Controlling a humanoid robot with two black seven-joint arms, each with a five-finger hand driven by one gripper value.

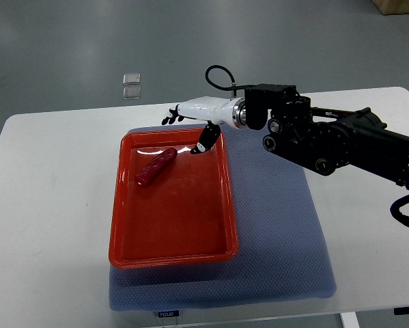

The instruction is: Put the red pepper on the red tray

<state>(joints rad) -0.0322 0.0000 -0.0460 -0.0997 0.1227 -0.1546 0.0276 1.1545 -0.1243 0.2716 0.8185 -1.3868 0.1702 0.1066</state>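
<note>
A dark red pepper (156, 167) lies at a slant in the far part of the red tray (170, 256), free of any hand. My right hand (188, 123) hovers over the tray's far edge, just right of and beyond the pepper. Its black fingers are spread and hold nothing. The thumb (204, 142) points down toward the tray. The black right arm (341, 140) reaches in from the right edge. No left arm shows.
The tray sits on a blue-grey mat (279, 232) on a white table (47, 225). Two small clear squares (131, 85) lie on the floor beyond the table's far edge.
</note>
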